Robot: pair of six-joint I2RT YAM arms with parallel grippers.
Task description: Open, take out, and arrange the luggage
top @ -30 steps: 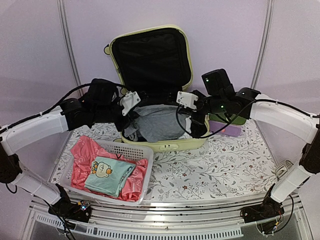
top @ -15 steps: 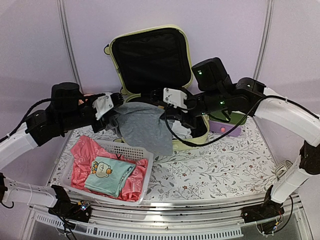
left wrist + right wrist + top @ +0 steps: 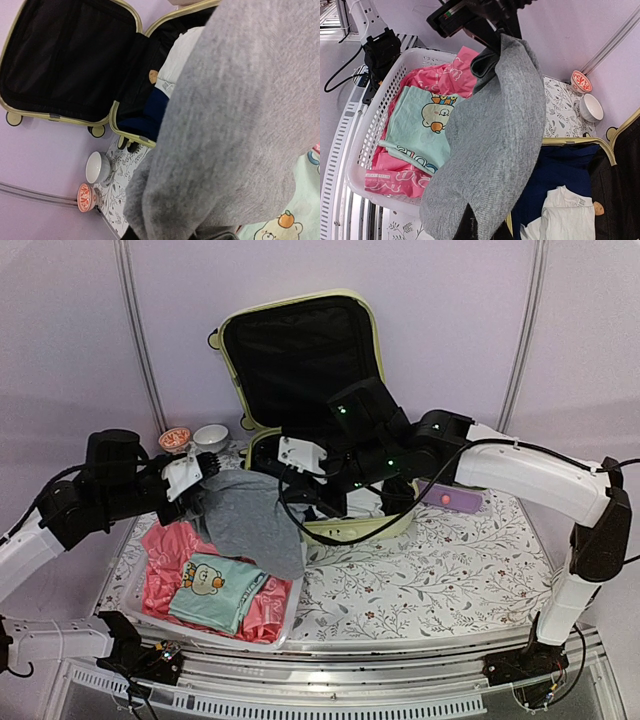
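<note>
The left claw is pinched nearly closed on one edge of a grey knit garment. The right claw is clamped tight and seems to grip the opposite edge, though the fabric mostly hides its tips. The garment hangs between them over the white basket. The luggage lies open at the back of the desk, lid upright, with navy and white clothes inside.
</note>
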